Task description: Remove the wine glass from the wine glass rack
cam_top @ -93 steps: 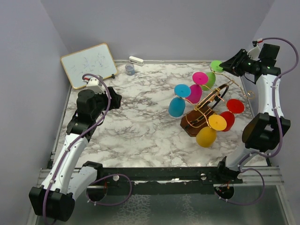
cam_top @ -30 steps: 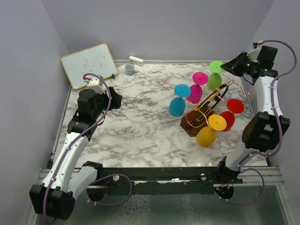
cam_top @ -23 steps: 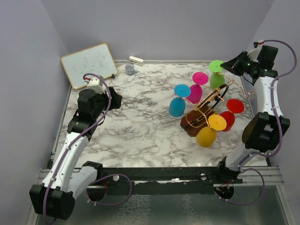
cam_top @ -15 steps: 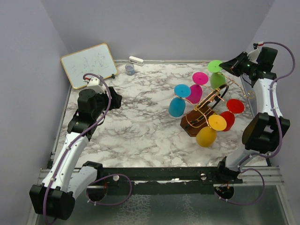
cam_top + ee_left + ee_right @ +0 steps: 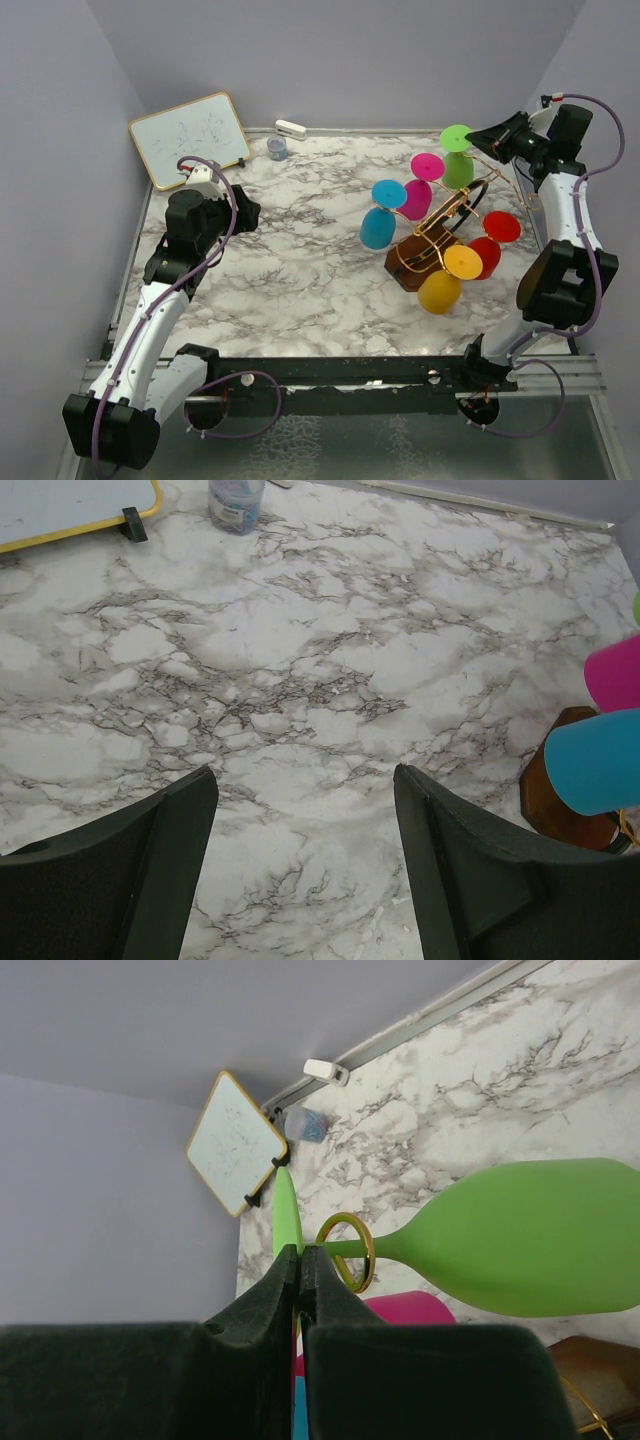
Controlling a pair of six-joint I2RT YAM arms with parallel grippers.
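Observation:
The wine glass rack has a dark wooden base [image 5: 412,265] and gold wire arms [image 5: 445,210]; it stands right of centre. Coloured glasses hang on it: green [image 5: 459,170], magenta [image 5: 418,198], blue [image 5: 377,228], yellow [image 5: 441,290], red [image 5: 487,255]. My right gripper [image 5: 482,138] is shut on the thin foot [image 5: 285,1210] of the green wine glass [image 5: 530,1240]. The glass's stem passes through a gold ring hook [image 5: 348,1252]. My left gripper [image 5: 243,210] is open and empty over bare marble [image 5: 305,780], far left of the rack.
A whiteboard [image 5: 190,138] leans at the back left. A small blue-grey cup [image 5: 277,148] and a white eraser [image 5: 290,129] lie by the back edge. The blue glass [image 5: 595,760] and the rack base [image 5: 560,805] show at the right edge of the left wrist view. Walls close in on both sides.
My right wrist has shifted and turned a little and the gripper has shut on the green glass's foot, and the glass has tilted slightly. The left arm has not moved.

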